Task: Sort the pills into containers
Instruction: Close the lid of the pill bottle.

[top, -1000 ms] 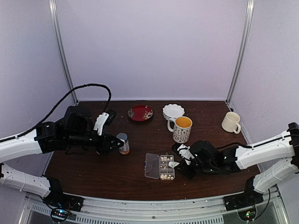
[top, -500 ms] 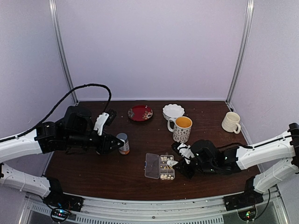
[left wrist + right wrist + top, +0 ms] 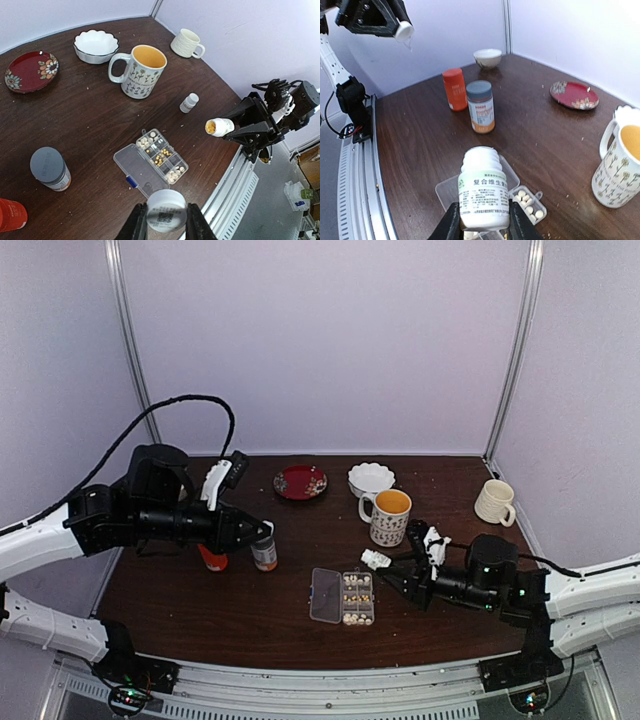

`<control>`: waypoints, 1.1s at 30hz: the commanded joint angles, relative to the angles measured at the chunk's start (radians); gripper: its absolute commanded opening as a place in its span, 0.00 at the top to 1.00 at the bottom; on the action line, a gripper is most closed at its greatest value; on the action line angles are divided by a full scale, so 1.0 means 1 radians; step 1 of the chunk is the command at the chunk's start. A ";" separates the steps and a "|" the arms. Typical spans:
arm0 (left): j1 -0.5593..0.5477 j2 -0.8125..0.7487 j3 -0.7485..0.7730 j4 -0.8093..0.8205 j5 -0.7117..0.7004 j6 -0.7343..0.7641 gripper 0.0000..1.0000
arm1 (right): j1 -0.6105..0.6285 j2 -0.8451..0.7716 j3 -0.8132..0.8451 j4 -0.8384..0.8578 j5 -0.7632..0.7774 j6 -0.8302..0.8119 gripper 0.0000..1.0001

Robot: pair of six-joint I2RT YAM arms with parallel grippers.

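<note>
The clear pill box (image 3: 343,597) lies open near the table's front, lid (image 3: 136,167) folded out to the left. Whitish and yellow pills (image 3: 159,152) fill several of its containers, and white pills (image 3: 526,199) show beside the held bottle. My right gripper (image 3: 480,222) is shut on a white, uncapped pill bottle (image 3: 483,192) tipped above the box's right side; its mouth (image 3: 214,127) shows yellow pills. My left gripper (image 3: 166,222) is shut on a round white cap (image 3: 166,216) and hovers left of the box, above the grey-capped bottle (image 3: 264,552).
An orange bottle (image 3: 212,558) stands left of the grey-capped one. A small white bottle (image 3: 189,102) stands near the flowered mug (image 3: 388,516). Farther back are a white bowl (image 3: 371,478), a red plate (image 3: 300,482) and a cream mug (image 3: 494,502).
My right arm has risen and lifted the bottle away from the box's edge. My left arm rose, uncovering the orange bottle.
</note>
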 commanded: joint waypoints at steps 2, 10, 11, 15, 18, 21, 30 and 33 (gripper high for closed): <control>0.002 0.006 0.088 0.011 0.068 -0.037 1.00 | 0.000 -0.104 -0.059 0.250 -0.008 -0.152 1.00; -0.005 0.055 0.249 0.058 0.205 -0.135 1.00 | 0.001 -0.135 0.061 0.443 -0.069 -0.350 1.00; -0.007 0.055 0.265 0.066 0.215 -0.146 1.00 | 0.000 -0.130 0.081 0.476 -0.082 -0.358 1.00; -0.013 0.052 0.299 0.086 0.216 -0.173 1.00 | 0.001 -0.124 0.142 0.630 -0.114 -0.375 1.00; -0.014 0.049 0.298 0.103 0.212 -0.192 1.00 | 0.001 -0.129 0.187 0.750 -0.124 -0.390 1.00; -0.017 0.049 0.290 0.127 0.214 -0.216 1.00 | 0.002 -0.146 0.229 0.809 -0.122 -0.397 1.00; -0.021 0.064 0.299 0.222 0.248 -0.297 1.00 | 0.011 -0.055 0.219 0.694 -0.185 -0.468 1.00; -0.025 0.081 0.321 0.263 0.287 -0.347 1.00 | 0.020 -0.023 0.215 0.681 -0.186 -0.468 1.00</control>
